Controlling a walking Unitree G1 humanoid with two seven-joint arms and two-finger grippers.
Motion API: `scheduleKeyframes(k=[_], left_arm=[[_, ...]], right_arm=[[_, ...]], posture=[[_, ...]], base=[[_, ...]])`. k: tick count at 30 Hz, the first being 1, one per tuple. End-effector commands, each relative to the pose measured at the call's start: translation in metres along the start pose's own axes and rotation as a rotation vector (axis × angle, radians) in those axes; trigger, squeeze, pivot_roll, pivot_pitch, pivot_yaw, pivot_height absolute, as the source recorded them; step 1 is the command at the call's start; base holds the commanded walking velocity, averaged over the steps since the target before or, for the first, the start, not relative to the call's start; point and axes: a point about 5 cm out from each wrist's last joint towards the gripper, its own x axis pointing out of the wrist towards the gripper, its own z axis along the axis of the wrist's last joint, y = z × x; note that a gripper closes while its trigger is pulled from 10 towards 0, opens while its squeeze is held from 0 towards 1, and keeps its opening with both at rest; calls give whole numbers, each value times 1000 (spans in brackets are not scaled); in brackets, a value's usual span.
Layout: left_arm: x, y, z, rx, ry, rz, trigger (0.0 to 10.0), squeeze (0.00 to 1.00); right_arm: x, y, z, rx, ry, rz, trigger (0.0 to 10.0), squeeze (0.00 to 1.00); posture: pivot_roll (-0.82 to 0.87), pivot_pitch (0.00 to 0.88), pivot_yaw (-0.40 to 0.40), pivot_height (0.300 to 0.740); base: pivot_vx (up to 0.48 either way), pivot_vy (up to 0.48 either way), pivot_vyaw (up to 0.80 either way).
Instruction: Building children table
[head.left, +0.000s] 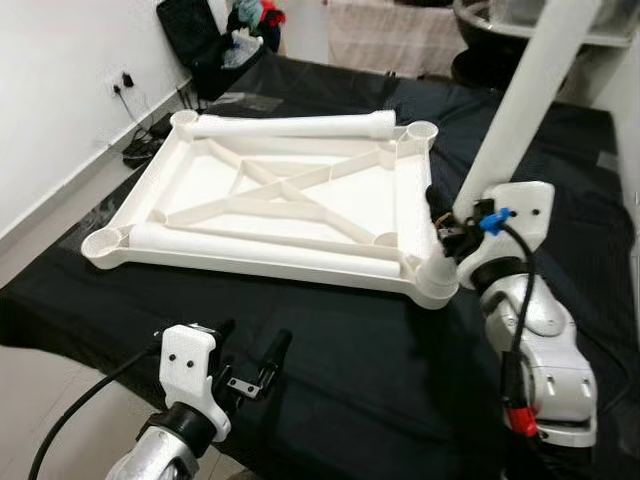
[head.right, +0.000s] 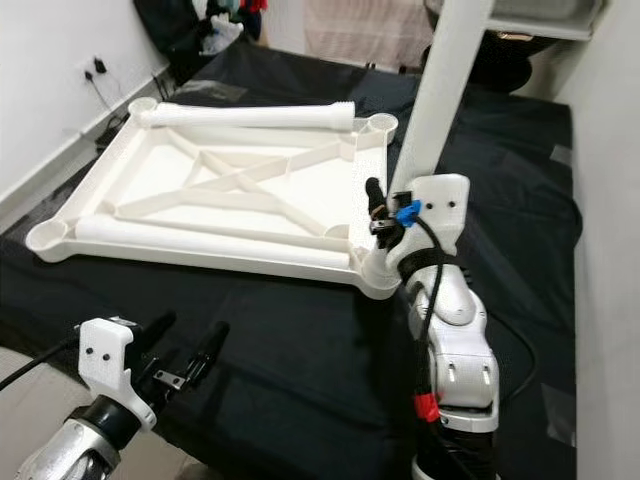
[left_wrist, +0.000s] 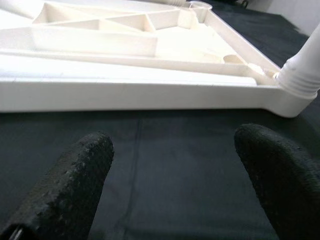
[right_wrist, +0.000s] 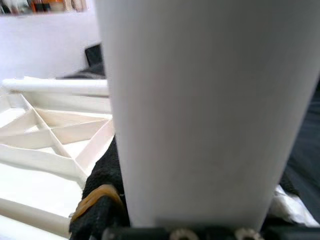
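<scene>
I have the right gripper (head.left: 447, 222) clamped on the white plastic tube leg (head.left: 520, 110) seated in the upturned white tabletop's (head.left: 275, 195) near corner socket, left gripper (head.left: 252, 358) open nearby; next, twist it home.

My arms are silver-grey metal with rounded joint casings. Each wrist carries a white plastic housing with small dark screw holes. My left gripper (head.left: 253, 352) has two long black fingers (left_wrist: 67, 185) with a pebbled rubber texture. My right gripper (head.left: 440, 225) shows a blue clip, black cables and a red connector lower down.
</scene>
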Motion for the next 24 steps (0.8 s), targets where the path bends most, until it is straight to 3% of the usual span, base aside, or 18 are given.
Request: scheduleKeyframes(k=[1, 2, 3, 6, 7, 8, 10, 13, 17, 19, 22, 24], left_arm=[[-1, 1, -5, -6, 22, -6, 10000, 0], [-1, 1, -5, -6, 22, -6, 10000, 0], [-1, 1, -5, -4, 20, -3, 10000, 0], [-1, 1, -4, -2, 17, 1, 10000, 0], [-1, 1, -3, -2, 16, 2, 10000, 0], [-1, 1, -3, -2, 16, 2, 10000, 0], [-2, 1, -2, -2, 14, 2, 10000, 0], [-3, -1, -1, -3, 13, -2, 10000, 0], [-4, -3, -1, -4, 14, -3, 10000, 0], [-6, -4, 0, -3, 15, -3, 10000, 0], [-8, -6, 1, -4, 17, -6, 10000, 0], [-8, -6, 1, -4, 17, -6, 10000, 0]], right_arm=[[-4, 0, -49, 9, 296, -38, 9216, 0], [-4, 0, -49, 9, 296, -38, 9216, 0], [-4, 2, -49, 11, 305, -22, 10000, 0], [-5, 9, -45, 48, 309, 5, 10000, 0], [-2, 12, -38, 80, 275, 47, 10000, 1000], [-2, 12, -38, 80, 275, 47, 10000, 1000], [10, 14, -11, 150, 146, 156, 10000, 1000], [26, 7, 29, 184, -31, 324, 10000, 1000], [29, 1, 43, 171, -91, 415, 10000, 1000], [34, -6, 50, 102, -113, 487, 10000, 1000], [34, -10, 56, 78, -136, 719, 10000, 1000], [33, -11, 57, 83, -139, 776, 10000, 1000]], posture=[[-20, 187, 31, 740], [-20, 187, 31, 740], [-18, 189, 28, 740], [-15, 189, 26, 740], [-12, 202, 25, 740], [-12, 202, 25, 740], [-12, 206, 26, 740], [0, 218, 25, 740], [5, 224, 28, 740], [11, 235, 32, 740], [27, 246, 29, 740], [27, 246, 29, 740]], base=[[0, 0, 0], [0, 0, 0], [0, 0, 0], [0, 0, 0], [0, 0, 0], [0, 0, 0], [0, 0, 0], [0, 0, 0], [0, 0, 0], [0, 0, 0], [0, 0, 0], [0, 0, 0]])
